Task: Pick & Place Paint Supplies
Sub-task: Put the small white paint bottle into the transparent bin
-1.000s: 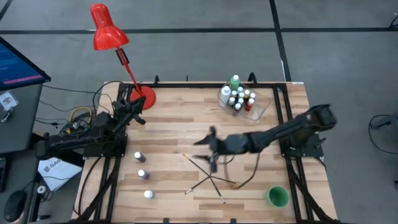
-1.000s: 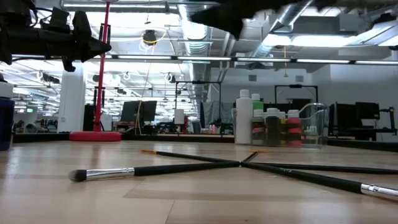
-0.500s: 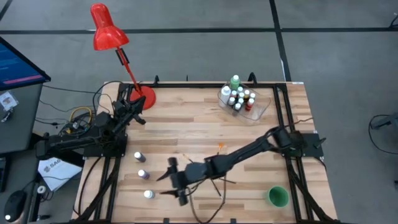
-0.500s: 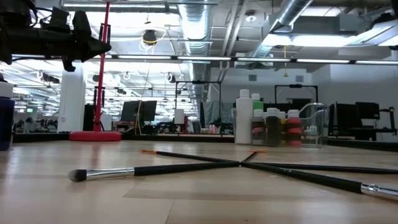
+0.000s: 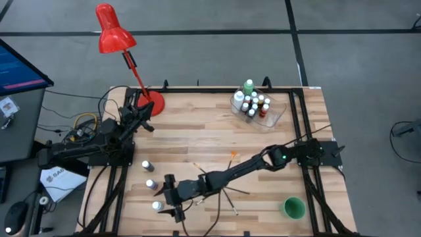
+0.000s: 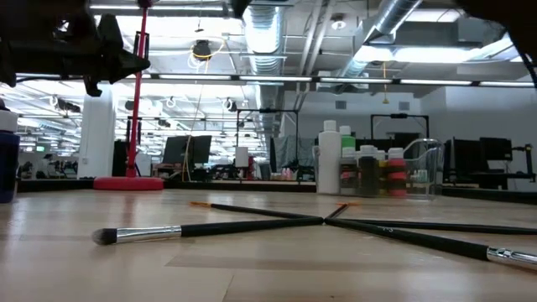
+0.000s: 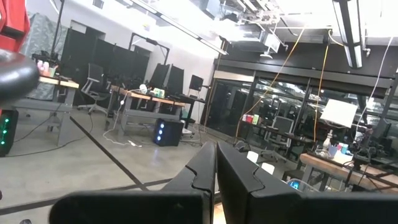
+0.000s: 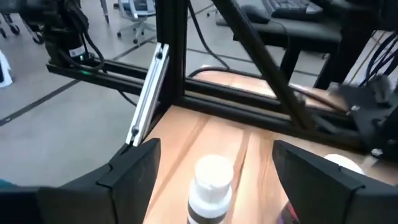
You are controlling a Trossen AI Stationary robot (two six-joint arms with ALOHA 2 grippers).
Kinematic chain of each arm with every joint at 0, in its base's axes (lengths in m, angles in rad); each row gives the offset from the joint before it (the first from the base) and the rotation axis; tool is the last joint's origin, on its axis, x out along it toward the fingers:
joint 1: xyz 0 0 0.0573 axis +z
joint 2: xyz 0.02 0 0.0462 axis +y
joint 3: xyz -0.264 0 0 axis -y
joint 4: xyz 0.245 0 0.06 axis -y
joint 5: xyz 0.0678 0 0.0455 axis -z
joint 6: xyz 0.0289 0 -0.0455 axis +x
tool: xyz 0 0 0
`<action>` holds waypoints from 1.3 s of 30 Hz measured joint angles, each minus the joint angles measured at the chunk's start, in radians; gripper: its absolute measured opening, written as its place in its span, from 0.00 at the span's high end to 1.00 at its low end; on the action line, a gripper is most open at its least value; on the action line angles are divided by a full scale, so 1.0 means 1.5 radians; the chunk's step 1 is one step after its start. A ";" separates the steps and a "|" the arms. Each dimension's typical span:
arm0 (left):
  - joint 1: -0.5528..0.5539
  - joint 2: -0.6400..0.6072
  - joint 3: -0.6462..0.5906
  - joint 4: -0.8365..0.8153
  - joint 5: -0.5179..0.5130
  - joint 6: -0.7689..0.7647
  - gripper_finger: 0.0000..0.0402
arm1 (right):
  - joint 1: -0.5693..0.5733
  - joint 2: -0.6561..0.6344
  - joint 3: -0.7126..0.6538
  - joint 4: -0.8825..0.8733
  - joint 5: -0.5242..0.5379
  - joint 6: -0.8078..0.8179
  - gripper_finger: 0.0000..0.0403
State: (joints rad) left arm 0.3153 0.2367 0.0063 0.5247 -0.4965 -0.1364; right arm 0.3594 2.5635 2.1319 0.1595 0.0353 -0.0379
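- A tiny white-capped paint bottle [image 5: 156, 206] stands at the lower left of the high view, on my light wooden slatted table [image 5: 197, 131].
- My right gripper [image 5: 172, 199] sits just beside it, fingers spread wide apart, the bottle [image 8: 208, 186] between them and not yet gripped.
- Two more small white-capped bottles [image 5: 148, 175] stand above it.
- Thin dark paintbrushes [image 5: 223, 191] lie crossed at lower centre.
- A clear plastic tub [image 5: 273, 117] at upper right holds the other bottles.
- My left gripper [image 5: 146, 122], fingers together, waits at upper left beside a red desk lamp [image 5: 113, 33].
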 joint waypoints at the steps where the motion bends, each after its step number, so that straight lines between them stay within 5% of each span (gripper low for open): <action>1: 0.000 0.000 0.000 0.000 0.000 0.000 0.98 | -0.002 0.013 0.013 0.003 -0.006 0.007 0.24; 11: 0.000 0.000 0.000 0.000 0.000 0.000 0.98 | -0.018 0.098 0.093 0.018 -0.009 0.049 0.24; 39: 0.000 0.006 0.000 0.000 0.000 0.000 0.98 | -0.021 0.138 0.092 0.087 -0.043 0.108 0.26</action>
State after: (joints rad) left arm 0.3153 0.2462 0.0063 0.5253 -0.4964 -0.1362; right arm 0.3278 2.7700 2.2692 0.2902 -0.0293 0.1246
